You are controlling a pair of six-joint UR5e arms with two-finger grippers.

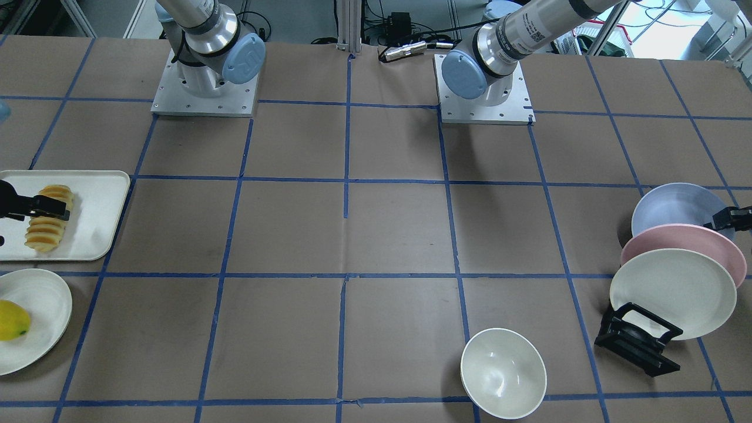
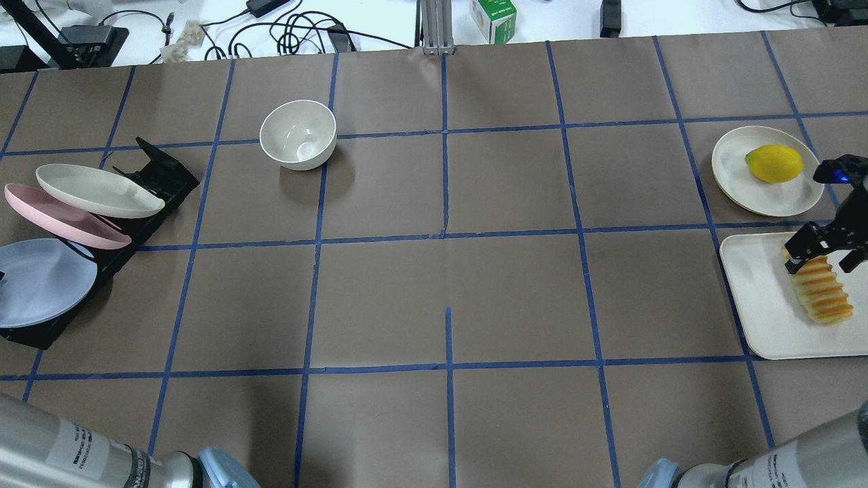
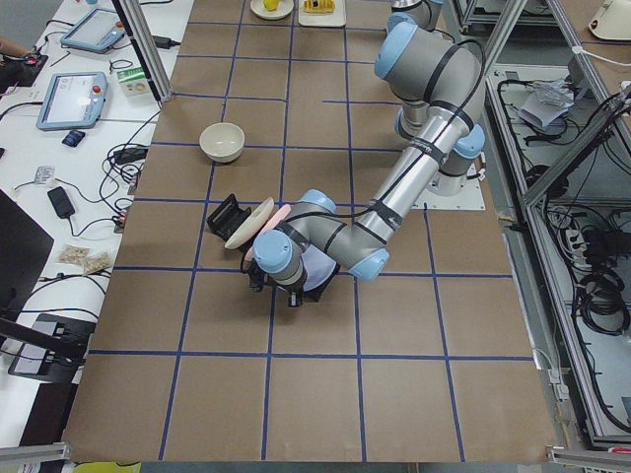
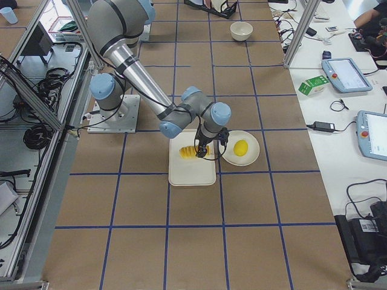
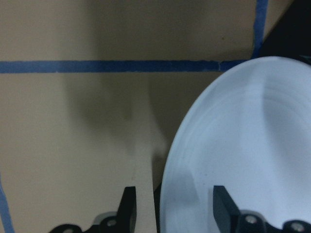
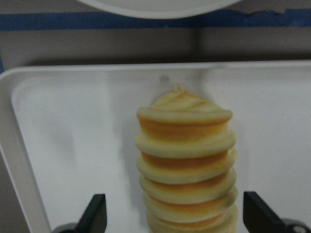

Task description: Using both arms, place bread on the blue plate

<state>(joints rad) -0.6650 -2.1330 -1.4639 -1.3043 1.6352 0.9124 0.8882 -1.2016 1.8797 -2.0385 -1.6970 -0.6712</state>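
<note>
**Desk:** So, how do the arms sit on your feeds?

**Operator:** I see the right arm stretched out to its own end of the table, wrist turned down over the flat white rectangular tray (image 6: 73, 126). The right gripper (image 6: 174, 198) has its black fingers spread wide, one on each side of the ridged orange-and-cream bread loaf (image 6: 184, 160), and both are clear of its flanks. The loaf lies flat on the tray, with golden ridged tops and pale smooth sides.

**Desk:** And the left?

**Operator:** The left arm reaches out low, elbow bent, to the black slotted rack (image 2: 159, 173). The left gripper (image 5: 173, 190) is parted and straddles the rim of the round matte pale-blue plate (image 5: 243, 145). One finger is outside the plate and one is over its face. I cannot tell whether either touches it.

**Desk:** Where does that plate sit?

**Operator:** It leans tilted in the rack. The smooth pink plate (image 2: 61, 215) and the cream plate (image 2: 95, 190) lean beside it. Everything sits on brown paper with a blue tape grid.
</note>
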